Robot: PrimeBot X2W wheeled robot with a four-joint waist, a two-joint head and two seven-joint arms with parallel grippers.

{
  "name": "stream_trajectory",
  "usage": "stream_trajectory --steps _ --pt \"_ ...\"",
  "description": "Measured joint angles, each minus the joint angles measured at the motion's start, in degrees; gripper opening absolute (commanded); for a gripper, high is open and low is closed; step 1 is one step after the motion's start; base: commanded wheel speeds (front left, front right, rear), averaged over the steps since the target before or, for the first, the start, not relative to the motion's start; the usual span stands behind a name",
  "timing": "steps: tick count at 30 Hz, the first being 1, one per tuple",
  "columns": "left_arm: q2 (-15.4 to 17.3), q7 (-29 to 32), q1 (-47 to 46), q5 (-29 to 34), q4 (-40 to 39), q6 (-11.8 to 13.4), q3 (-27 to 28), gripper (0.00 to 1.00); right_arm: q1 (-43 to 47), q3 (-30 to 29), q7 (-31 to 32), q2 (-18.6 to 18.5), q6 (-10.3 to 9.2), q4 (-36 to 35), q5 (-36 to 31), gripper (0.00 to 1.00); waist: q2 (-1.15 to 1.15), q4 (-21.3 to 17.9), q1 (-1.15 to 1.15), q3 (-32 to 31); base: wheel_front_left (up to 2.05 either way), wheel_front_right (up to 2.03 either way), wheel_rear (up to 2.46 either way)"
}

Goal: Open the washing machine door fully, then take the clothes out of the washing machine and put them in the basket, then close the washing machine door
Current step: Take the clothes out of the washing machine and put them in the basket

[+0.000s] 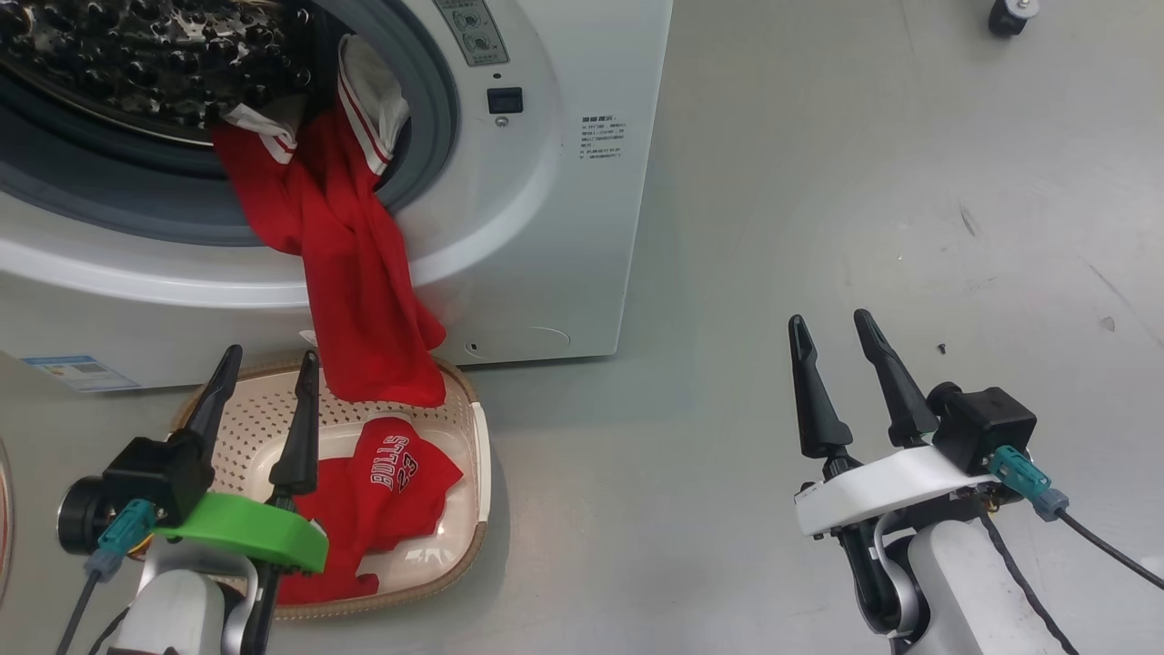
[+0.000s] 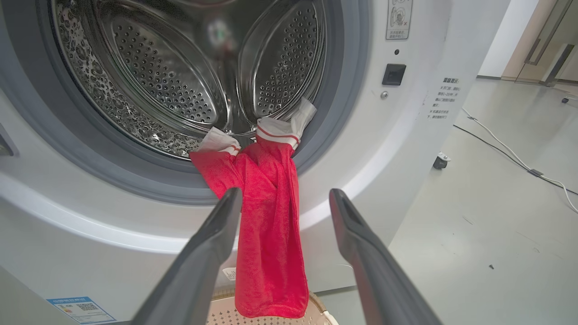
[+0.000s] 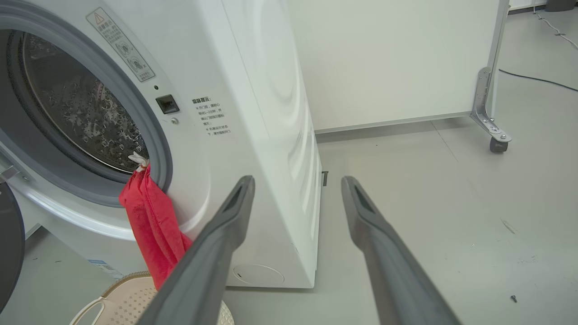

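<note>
The left gripper (image 1: 273, 357) is held with fingers spread and empty, pointing forward over the near rim of the basket (image 1: 477, 428), in which the printed jersey (image 1: 391, 473) is already laid. Straight ahead of it the other red garment (image 1: 364, 300) is draped, long axis vertical, from the mouth of the washing machine (image 1: 546, 227) down to the basket's far edge. The right gripper (image 1: 829, 318), likewise spread and empty, is seen well aside, so the left arm is judged nearer
</note>
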Motion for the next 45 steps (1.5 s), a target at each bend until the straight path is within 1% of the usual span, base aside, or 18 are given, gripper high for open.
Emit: stream_trajectory --steps 21,29,34,38,45 --pt "-0.38 0.00 1.57 0.49 -1.96 0.00 0.44 1.00 0.03 0.00 0.00 0.00 0.02 -0.21 0.00 1.00 0.00 -0.38 0.00 0.33 0.00 0.00 0.00" --pt "-0.35 0.00 2.10 0.49 -2.12 0.00 1.11 1.00 -0.01 0.51 0.00 0.00 0.02 -1.23 0.08 1.00 0.00 -0.90 0.00 2.33 0.00 0.00 0.00" --pt "-0.05 0.41 2.02 0.48 -2.08 0.09 1.24 1.00 -0.33 0.91 0.00 0.00 0.00 -1.68 0.12 1.00 0.00 -1.78 0.00 4.39 0.00 0.00 0.00" --pt "-0.33 2.10 1.86 -1.46 -1.72 0.63 2.75 1.00 -0.82 2.05 -0.01 0.01 0.00 -1.69 0.51 1.00 0.00 -2.78 0.00 5.54 0.00 0.00 0.00" --pt "0.27 5.42 -1.36 -1.87 -1.55 0.91 3.31 1.00 -1.33 3.74 0.00 0.00 0.00 -1.93 1.71 1.00 0.00 -5.30 0.00 7.38 0.00 0.00 0.00"
